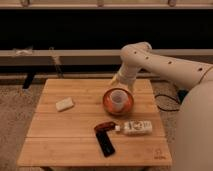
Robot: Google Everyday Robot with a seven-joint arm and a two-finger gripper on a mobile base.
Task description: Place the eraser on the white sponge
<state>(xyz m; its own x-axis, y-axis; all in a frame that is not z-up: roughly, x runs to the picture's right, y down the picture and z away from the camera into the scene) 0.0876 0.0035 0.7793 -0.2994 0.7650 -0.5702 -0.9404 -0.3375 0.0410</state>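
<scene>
The eraser (105, 143) is a flat black block lying near the front edge of the wooden table (75, 130), pointing front to back. The white sponge (64, 104) is an off-white pad on the left part of the table, well apart from the eraser. My gripper (121, 85) is at the end of the white arm, well above the far rim of the orange bowl (118, 103). It is far from both the eraser and the sponge and holds nothing that I can see.
A white round object (118, 98) sits inside the orange bowl. A reddish-brown oblong object (104, 127) lies just behind the eraser. A white labelled bottle (136, 128) lies on its side to its right. My white arm (165, 62) crosses over the table's back right corner.
</scene>
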